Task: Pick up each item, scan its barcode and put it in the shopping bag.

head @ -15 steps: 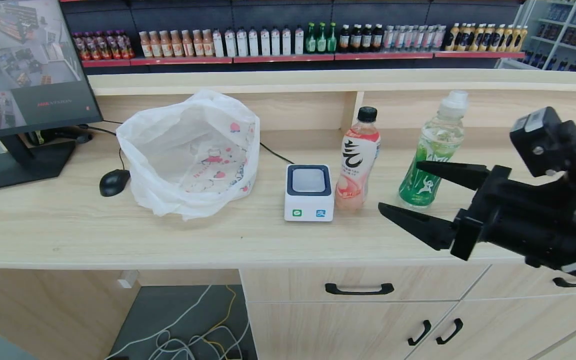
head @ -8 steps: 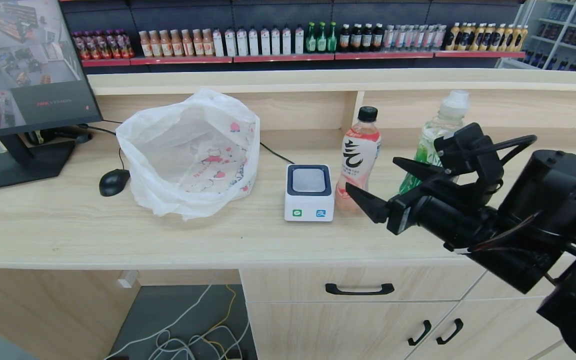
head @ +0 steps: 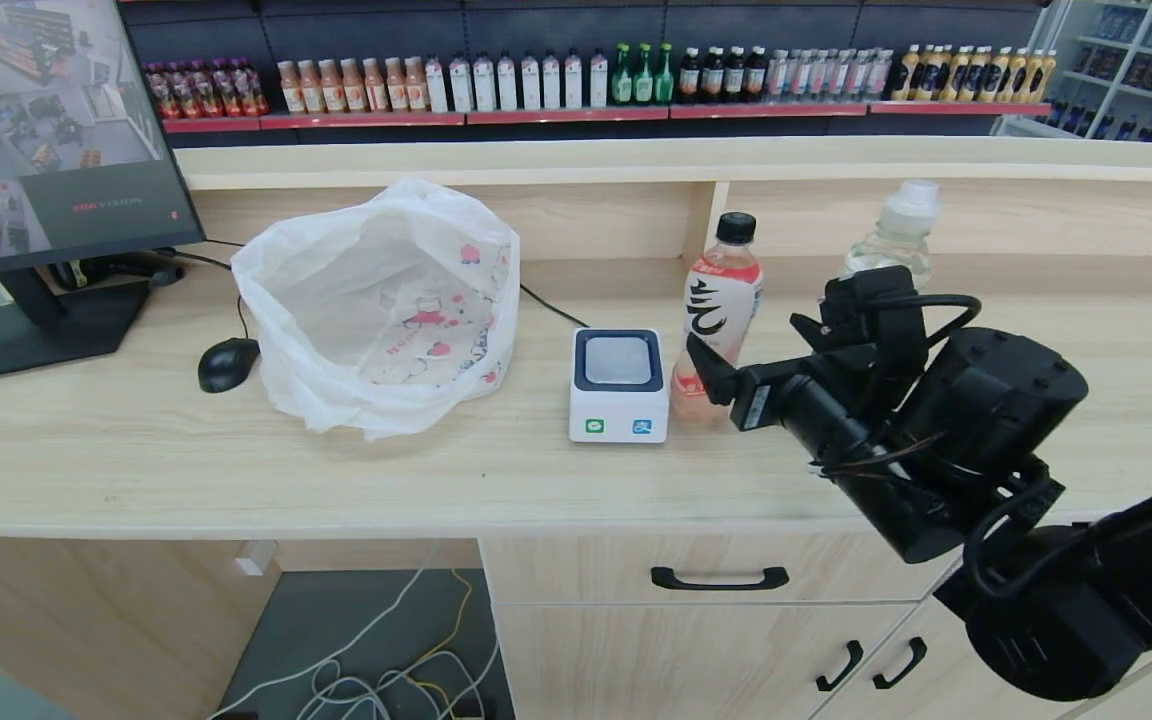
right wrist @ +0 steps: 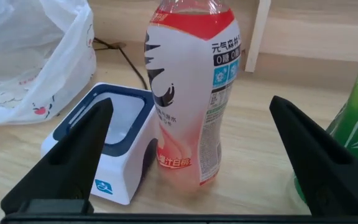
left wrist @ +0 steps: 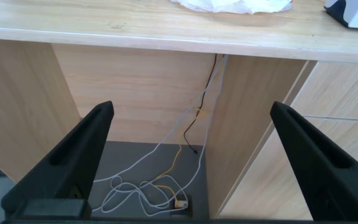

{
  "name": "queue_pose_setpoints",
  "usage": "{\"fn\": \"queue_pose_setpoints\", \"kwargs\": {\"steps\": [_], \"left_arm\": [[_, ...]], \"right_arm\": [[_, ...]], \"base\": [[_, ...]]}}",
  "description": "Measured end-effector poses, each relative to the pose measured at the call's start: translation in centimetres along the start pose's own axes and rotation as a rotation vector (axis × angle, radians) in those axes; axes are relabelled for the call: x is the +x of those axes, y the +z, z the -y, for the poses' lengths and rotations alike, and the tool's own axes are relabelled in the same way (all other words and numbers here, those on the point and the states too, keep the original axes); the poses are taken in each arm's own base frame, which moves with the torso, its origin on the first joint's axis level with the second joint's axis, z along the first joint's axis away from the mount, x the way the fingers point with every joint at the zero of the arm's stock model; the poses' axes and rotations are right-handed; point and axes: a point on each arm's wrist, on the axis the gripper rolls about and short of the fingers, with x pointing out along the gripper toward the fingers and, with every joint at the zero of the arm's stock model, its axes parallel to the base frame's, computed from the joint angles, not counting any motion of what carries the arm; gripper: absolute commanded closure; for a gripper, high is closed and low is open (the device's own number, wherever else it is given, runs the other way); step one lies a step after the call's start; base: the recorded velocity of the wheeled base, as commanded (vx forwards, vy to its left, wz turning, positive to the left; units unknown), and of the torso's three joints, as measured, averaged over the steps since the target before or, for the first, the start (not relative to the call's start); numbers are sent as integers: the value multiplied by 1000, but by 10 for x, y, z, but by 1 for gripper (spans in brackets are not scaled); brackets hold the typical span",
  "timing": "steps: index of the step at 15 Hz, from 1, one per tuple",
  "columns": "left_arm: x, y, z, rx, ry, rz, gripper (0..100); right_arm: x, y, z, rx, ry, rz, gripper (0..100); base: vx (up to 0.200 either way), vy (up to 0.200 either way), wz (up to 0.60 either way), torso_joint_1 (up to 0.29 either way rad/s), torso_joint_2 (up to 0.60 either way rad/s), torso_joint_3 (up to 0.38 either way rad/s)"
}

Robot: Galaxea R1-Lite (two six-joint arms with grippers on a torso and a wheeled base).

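The right gripper (head: 748,338) hangs just above the pale wooden counter (head: 136,450). Its fingers are spread wide with nothing between them, and it is aimed at the tall plastic bottle of pink drink with a black cap (right wrist: 191,93). That bottle stands upright just right of the small white box-shaped barcode scanner (head: 617,385); whether the two touch, I cannot tell. The step in hand looks like the first pick.

To do it well, the fingers should pass either side of the bottle's middle, above the scanner's top and below the bottle's shoulder. That keeps the finger on the scanner's side from knocking the scanner. Closing too high or off-centre could tip so tall a bottle. The clear plastic bottle of green drink with a white cap (head: 896,225) stands near on the right, beyond the arm, and should also be left undisturbed.

The left gripper (left wrist: 192,107) is likewise spread and empty, held low before the open space under the counter.

The white printed plastic shopping bag (head: 386,300) sits open-mouthed left of the scanner. Nothing seems to lie inside it, so neither bottle is bagged yet.
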Motion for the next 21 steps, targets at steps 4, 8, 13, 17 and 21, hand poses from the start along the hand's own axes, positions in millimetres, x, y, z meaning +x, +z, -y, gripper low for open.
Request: {"fn": "queue_pose_setpoints", "kwargs": {"steps": [4, 8, 13, 17, 21], "left_arm": [[0, 0, 0, 0, 0, 0, 0], [0, 0, 0, 0, 0, 0, 0], [0, 0, 0, 0, 0, 0, 0], [0, 0, 0, 0, 0, 0, 0], [0, 0, 0, 0, 0, 0, 0]], "right_arm": [[9, -10, -3, -2, -12, -12, 0], [16, -20, -6, -2, -37, -15, 0], [30, -31, -10, 4, -61, -7, 0], [44, -36, -10, 7, -86, 14, 0], [56, -40, -5, 7, -108, 29, 0]], "base": [[0, 0, 0, 0, 0, 0], [0, 0, 0, 0, 0, 0], [0, 0, 0, 0, 0, 0], [0, 0, 0, 0, 0, 0], [0, 0, 0, 0, 0, 0]]}}
